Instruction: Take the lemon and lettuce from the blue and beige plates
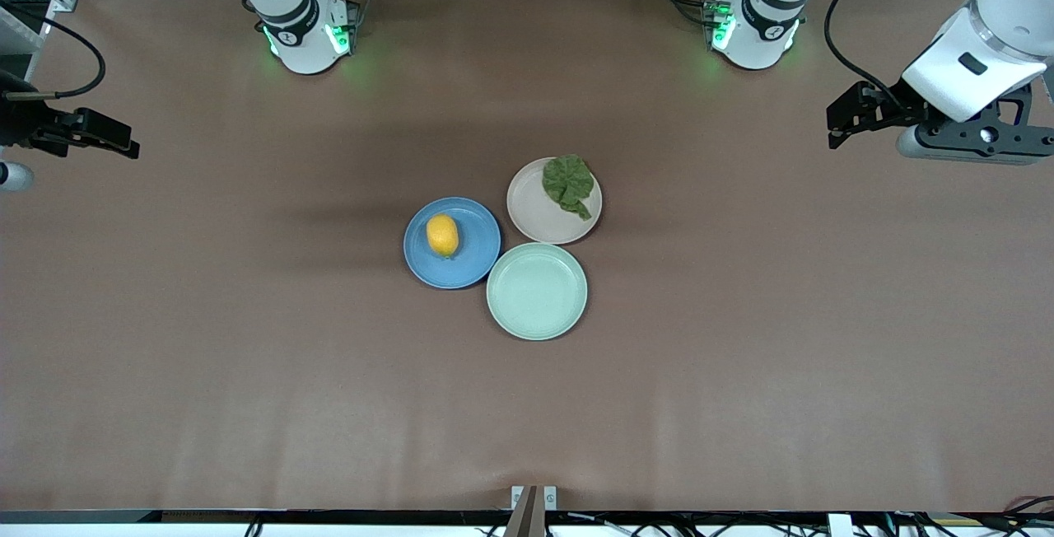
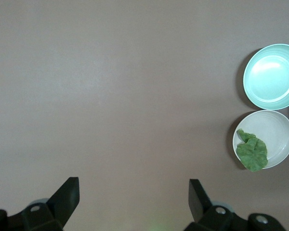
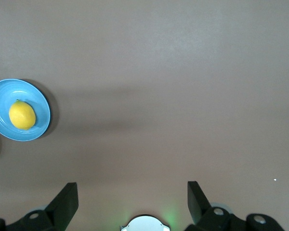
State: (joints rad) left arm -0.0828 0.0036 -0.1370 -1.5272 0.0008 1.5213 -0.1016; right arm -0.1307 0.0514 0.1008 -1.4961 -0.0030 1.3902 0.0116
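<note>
The lemon [image 1: 442,235] lies on the blue plate [image 1: 478,255] at mid-table. The lettuce [image 1: 568,183] lies on the rim side of the beige plate [image 1: 535,212], which is beside the blue plate and farther from the front camera. My left gripper [image 1: 837,127] is open and empty, up over bare table at the left arm's end. Its wrist view shows its open gripper [image 2: 133,192], the lettuce [image 2: 252,151] and the beige plate [image 2: 277,132]. My right gripper [image 1: 125,144] is open and empty over the right arm's end. Its wrist view shows its open gripper [image 3: 132,195], the lemon [image 3: 22,115] and the blue plate [image 3: 7,94].
An empty mint-green plate [image 1: 537,291] touches both other plates and is nearest the front camera; it also shows in the left wrist view [image 2: 272,74]. The two arm bases [image 1: 309,26] [image 1: 753,22] stand at the table's back edge. Brown tabletop [image 1: 247,356] surrounds the plates.
</note>
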